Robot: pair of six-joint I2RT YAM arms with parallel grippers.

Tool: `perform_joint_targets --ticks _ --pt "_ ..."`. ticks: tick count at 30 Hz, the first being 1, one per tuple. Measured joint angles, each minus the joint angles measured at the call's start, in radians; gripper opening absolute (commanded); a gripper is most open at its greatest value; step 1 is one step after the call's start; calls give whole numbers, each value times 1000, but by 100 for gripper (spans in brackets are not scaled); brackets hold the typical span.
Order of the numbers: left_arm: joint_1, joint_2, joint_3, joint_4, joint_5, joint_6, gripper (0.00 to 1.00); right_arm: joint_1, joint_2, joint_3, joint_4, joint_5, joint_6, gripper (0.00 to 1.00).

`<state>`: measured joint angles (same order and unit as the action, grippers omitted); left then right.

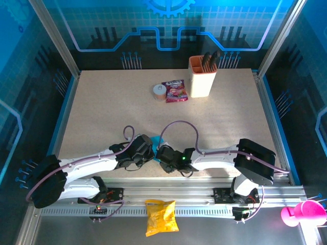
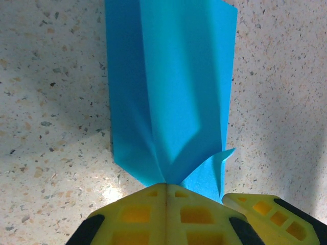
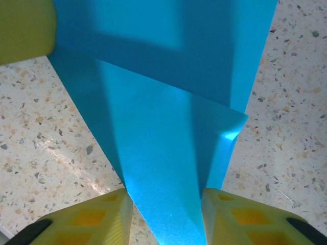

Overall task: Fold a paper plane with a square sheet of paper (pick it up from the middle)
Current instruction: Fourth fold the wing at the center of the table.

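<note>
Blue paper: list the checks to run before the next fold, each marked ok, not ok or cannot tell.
1. Left gripper shut at the tapered end of the blue paper: ok.
2. Left gripper truly pinching the paper, not just touching it: cannot tell.
3. Right gripper jaws apart, with the paper running between its fingers: ok.
4. Lengthwise crease visible, paper resting on the table: ok.
5. Edges aligned: not ok, a small corner flap pokes out beside the left gripper.
6. Snack packet well away from the work spot, towards the back of the table: ok.
</note>
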<state>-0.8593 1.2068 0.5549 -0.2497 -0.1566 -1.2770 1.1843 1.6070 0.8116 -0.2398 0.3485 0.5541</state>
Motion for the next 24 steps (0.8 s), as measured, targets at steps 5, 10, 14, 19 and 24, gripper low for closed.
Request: perform_joint_targets --ticks 5,10,14,19,24 --pt "0 0 0 0 0 0 0 0 3 0 0 11 4 30" --pt "0 0 0 0 0 0 0 0 3 0 2 11 6 27" --pt "1 0 0 0 0 0 0 0 3 0 3 11 6 27" --pt "7 -6 2 -1 0 0 0 0 3 0 7 11 9 12" --pt "10 -10 33 -16 0 11 15 -6 3 -8 29 8 9 0"
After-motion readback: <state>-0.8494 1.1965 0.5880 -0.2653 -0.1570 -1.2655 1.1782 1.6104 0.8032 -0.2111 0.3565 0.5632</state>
